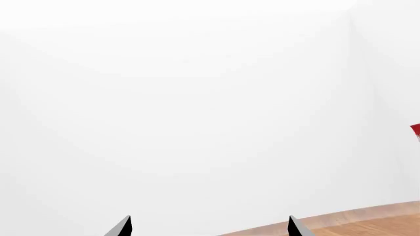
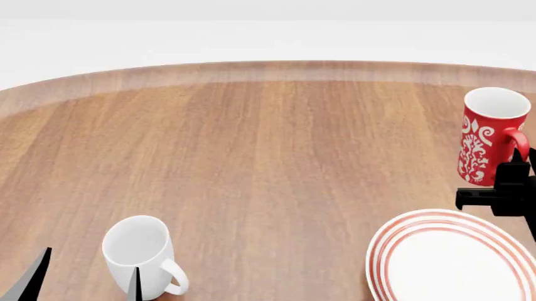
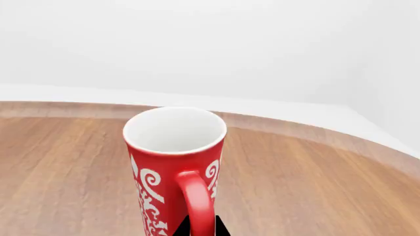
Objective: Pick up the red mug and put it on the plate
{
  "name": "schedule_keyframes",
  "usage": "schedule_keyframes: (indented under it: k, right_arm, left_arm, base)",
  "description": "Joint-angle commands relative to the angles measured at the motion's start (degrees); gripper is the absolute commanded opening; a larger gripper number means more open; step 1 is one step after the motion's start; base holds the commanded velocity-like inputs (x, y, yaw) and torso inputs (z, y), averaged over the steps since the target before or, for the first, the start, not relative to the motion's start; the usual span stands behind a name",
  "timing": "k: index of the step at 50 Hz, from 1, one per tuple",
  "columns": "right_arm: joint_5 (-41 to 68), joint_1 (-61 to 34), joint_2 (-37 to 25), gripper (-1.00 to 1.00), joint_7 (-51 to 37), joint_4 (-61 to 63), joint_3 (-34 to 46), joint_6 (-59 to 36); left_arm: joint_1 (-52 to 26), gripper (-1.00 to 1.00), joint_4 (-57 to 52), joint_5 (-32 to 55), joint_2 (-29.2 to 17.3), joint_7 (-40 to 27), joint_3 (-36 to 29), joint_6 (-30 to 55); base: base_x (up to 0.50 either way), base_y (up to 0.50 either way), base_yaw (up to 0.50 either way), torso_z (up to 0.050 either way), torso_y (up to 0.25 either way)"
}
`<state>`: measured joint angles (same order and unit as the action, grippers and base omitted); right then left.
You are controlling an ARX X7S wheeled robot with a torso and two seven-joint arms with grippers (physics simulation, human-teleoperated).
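The tall red mug [image 2: 487, 135] with white swirls is held upright in the air above the table's right side, by the plate [image 2: 393, 241], a white plate with red rings at the near right. My right gripper [image 2: 513, 182] is at the mug's handle. In the right wrist view the red mug [image 3: 172, 157] fills the middle, and the black fingertips [image 3: 220, 227] press both sides of its handle [image 3: 196, 196], so the right gripper [image 3: 198, 228] is shut on it. My left gripper [image 2: 84, 283] is open at the near left, holding nothing, and its fingertips [image 1: 125, 227] stand wide apart.
A plain white mug [image 2: 138, 248] stands at the near left, right beside my left gripper's inner finger. The round wooden table [image 2: 268, 144] stretches to a curved far edge, with a white floor and wall behind. A red sliver [image 1: 415, 132] shows at the left wrist view's edge.
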<state>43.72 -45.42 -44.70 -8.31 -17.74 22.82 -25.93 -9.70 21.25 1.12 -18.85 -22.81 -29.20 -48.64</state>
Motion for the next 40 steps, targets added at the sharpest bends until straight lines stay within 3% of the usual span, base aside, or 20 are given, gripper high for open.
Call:
schedule_keyframes:
  k: [1, 22, 40]
  right_arm:
    - [-2.22, 1.59, 2.39, -1.00, 2.87, -4.12, -1.15, 7.66]
    - [-8.10, 5.07, 6.95, -1.00, 4.52, -14.20, -1.30, 22.58]
    - [-9.23, 7.03, 7.48, -1.00, 6.28, -16.72, -0.43, 24.74]
  left_arm:
    - [-0.08, 1.00, 0.16, -0.26, -0.03, -0.20, -0.06, -0.30]
    - [-0.06, 1.00, -0.13, -1.30, -0.18, -0.91, 0.00, 0.31]
    - [-0.02, 1.00, -0.36, -1.75, -0.26, -1.47, 0.04, 0.75]
  base:
    - [0.00, 0.00, 0.00, 0.000, 0.000]
    - [0.00, 0.00, 0.00, 0.000, 0.000]
    - [0.00, 0.00, 0.00, 0.000, 0.001]
